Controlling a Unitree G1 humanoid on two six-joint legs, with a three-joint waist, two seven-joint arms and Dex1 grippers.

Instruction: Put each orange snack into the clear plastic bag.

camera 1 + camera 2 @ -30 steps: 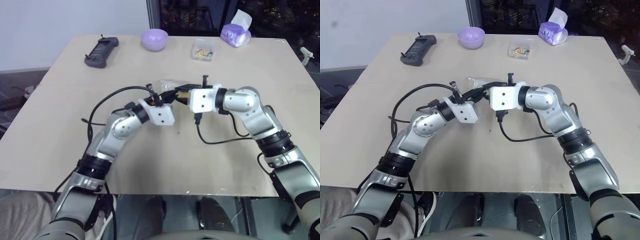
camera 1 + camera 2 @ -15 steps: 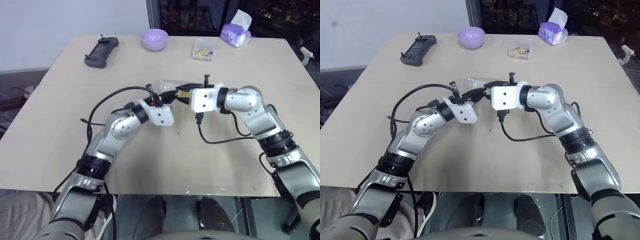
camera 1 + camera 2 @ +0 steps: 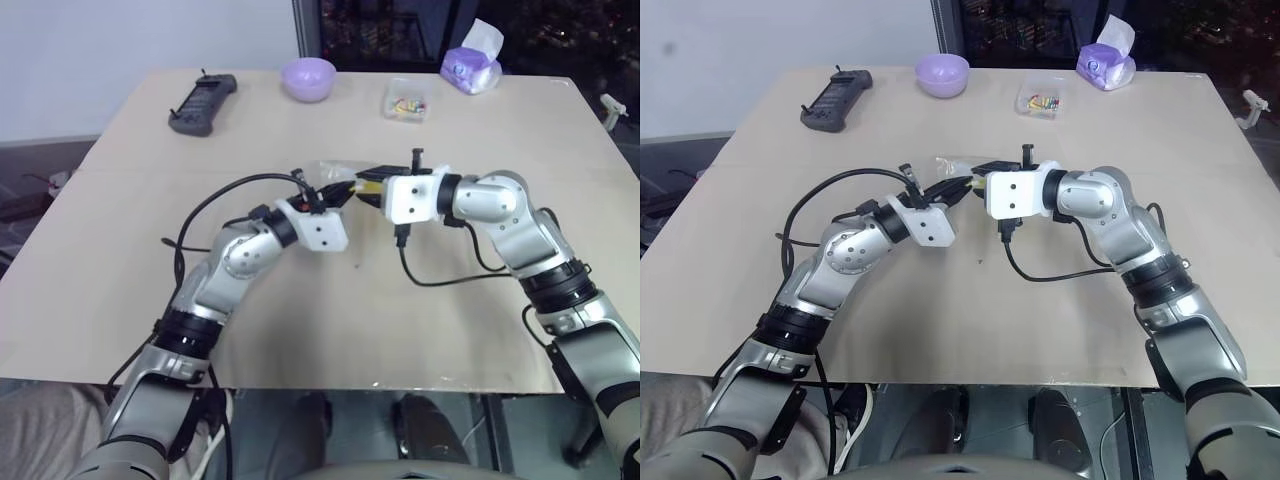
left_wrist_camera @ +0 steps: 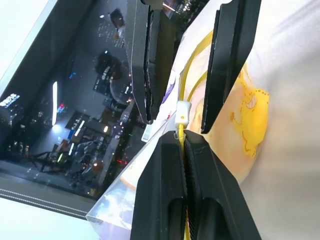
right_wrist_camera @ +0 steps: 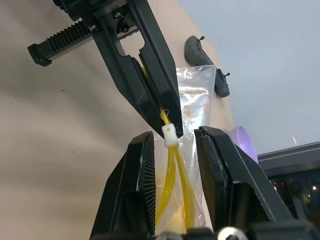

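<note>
Mid-tabletop [image 3: 130,200], the clear plastic bag [image 5: 192,107] hangs between both hands. Left hand [image 4: 181,145] is clamped on its yellow zip strip [image 5: 167,190]; right hand [image 5: 172,145] stands partly open, its fingers [image 5: 142,165] flanking the white slider [image 5: 170,135].

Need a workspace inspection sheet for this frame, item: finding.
Surface: beige table, bare wood in the near half.
Job's things: clear plastic bag held up between both grippers, zip slider at the yellow zip strip; orange snack: likely the orange-yellow printed item in the bag.
Clutter: black controller, lilac bowl, small clear box, purple tissue pack, all along the far edge.
Grippers: left gripper shut on the bag's zip strip; right gripper open, its fingers flanking the slider.
Cables: black cables loop off both wrists.
Surroundings: white wall, dark window behind.
</note>
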